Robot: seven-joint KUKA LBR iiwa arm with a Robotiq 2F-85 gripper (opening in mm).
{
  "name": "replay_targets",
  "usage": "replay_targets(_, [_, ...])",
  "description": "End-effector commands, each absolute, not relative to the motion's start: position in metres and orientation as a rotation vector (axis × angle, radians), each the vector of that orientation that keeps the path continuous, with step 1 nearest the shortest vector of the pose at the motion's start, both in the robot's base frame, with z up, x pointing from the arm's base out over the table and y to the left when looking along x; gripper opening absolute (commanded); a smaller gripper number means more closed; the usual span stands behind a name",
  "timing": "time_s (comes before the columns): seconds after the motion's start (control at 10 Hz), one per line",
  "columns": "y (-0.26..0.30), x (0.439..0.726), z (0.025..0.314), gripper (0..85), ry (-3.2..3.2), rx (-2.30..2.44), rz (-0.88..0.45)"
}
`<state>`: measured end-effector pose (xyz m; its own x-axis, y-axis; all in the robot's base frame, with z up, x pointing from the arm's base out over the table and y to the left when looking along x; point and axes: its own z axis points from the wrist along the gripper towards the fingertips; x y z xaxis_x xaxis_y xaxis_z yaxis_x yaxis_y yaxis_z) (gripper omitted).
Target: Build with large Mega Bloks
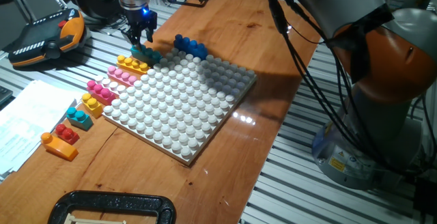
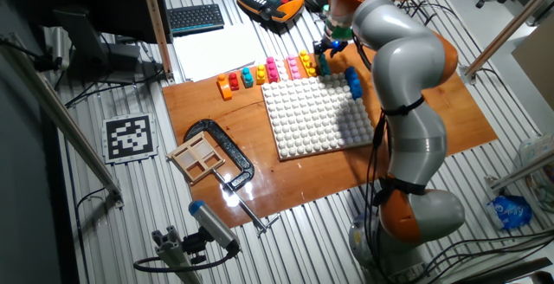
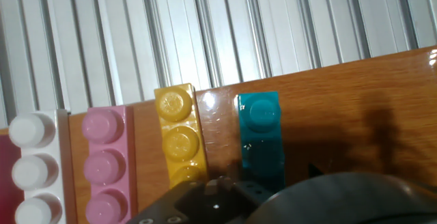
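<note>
My gripper (image 1: 141,44): down at the far corner of the white baseplate (image 1: 179,106), fingertips at the teal brick (image 1: 147,54).
Jaw state: my fingers are part open, but I cannot tell whether they pinch the teal brick; the hand view shows only my dark body low in the frame.
Teal brick: on the wooden board (image 1: 273,67), just beside the baseplate's corner; in the hand view (image 3: 260,138) it runs under my body.
Yellow brick (image 3: 179,134): just beside the teal one, parallel, with a narrow gap.
Pink brick (image 3: 105,154): next in the row, beyond the yellow.
Blue bricks (image 1: 190,46): at the baseplate's far edge, near me but apart.
Other bricks: a row along the baseplate's side, ending in the orange one (image 1: 59,144).
</note>
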<state>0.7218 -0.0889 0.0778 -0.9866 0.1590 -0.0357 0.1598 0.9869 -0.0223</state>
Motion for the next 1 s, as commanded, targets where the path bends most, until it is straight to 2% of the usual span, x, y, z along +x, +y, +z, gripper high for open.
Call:
replay_targets(0.0, [-0.088,0.722,0.076,51.0,3.097,0.248,-0.036])
replay_targets(0.3, [-0.083,0.720,0.064,51.0,3.086,0.252,-0.027])
replay_targets(0.6, [-0.082,0.719,0.064,0.0,3.111,0.195,-0.053])
replay_targets(0.9, [-0.082,0.718,0.067,0.0,3.118,0.193,-0.044])
